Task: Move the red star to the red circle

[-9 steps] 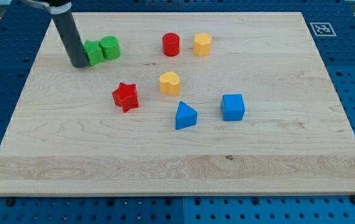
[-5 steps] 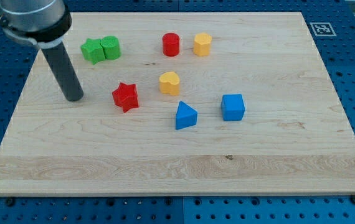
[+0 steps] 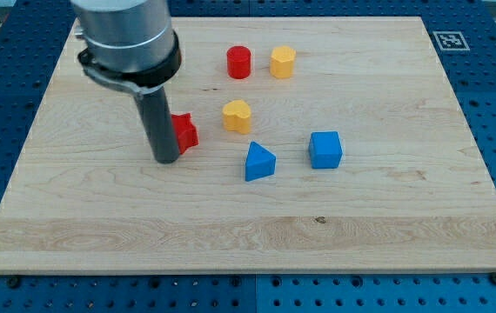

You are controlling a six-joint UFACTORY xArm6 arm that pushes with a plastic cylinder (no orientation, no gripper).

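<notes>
a: where does my tip [image 3: 166,160] stand on the pale wooden table [image 3: 387,226]?

b: it rests left of the table's middle, at the lower left edge of the small red star-shaped block [image 3: 184,131]. the dark rod covers the star's left half; only its right points show. whether the tip touches the star or stands just beside it, i cannot tell.

a: and the jaws?

b: the arm ends in a plain rod, so there are no jaws to be spread or pressed together.

a: where is the red star against its goal?

b: the red cylinder block, the task's red circle [image 3: 239,62], stands toward the view's top, up and to the right of the star and well apart from it. a yellow hexagonal block [image 3: 283,62] sits just beside the cylinder on its right.

a: what else lies near?

b: a yellow heart-shaped block [image 3: 237,115] sits to the right of the star, near it but apart. a blue triangular block [image 3: 259,162] lies below the heart, and a blue cube [image 3: 325,149] lies to the triangle's right. the arm's grey housing [image 3: 126,35] fills the upper left of the view.
</notes>
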